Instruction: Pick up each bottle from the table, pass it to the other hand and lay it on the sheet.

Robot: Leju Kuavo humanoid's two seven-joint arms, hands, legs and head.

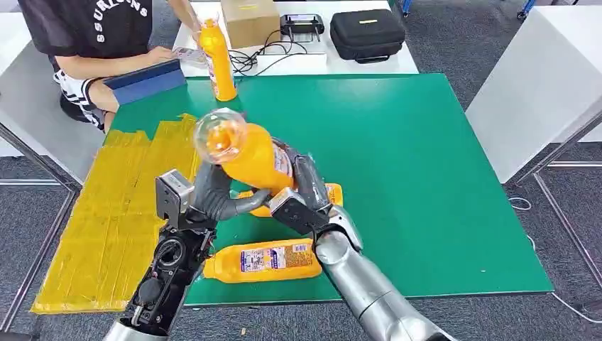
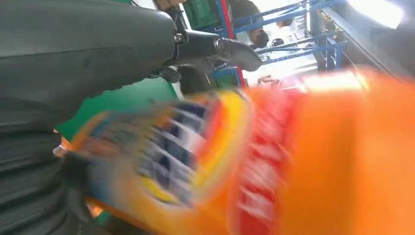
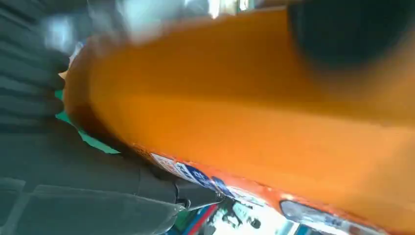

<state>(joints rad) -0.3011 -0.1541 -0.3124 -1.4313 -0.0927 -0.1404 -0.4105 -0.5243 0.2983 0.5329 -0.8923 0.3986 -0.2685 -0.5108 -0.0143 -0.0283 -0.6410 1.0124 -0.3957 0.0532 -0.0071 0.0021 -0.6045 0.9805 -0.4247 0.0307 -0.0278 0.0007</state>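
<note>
An orange bottle (image 1: 245,153) is held up above the green mat (image 1: 426,177), tilted, with its clear cap toward me. My left hand (image 1: 213,195) is open beside it and my right hand (image 1: 305,186) grips its labelled side. The left wrist view shows the blurred bottle (image 2: 293,156) against my left hand (image 2: 73,63). In the right wrist view the bottle (image 3: 269,112) lies against my right hand (image 3: 73,196). A second bottle (image 1: 266,261) lies near the mat's front edge. A third bottle (image 1: 334,193) lies behind my right hand. The yellow sheet (image 1: 121,213) is on the left.
A fourth orange bottle (image 1: 216,60) stands upright at the mat's far edge with a person's hand (image 1: 195,21) at its top. A blue folder (image 1: 145,82) lies by the seated person. A cardboard box (image 1: 248,21), a black case (image 1: 368,32) and cables sit on the white table behind.
</note>
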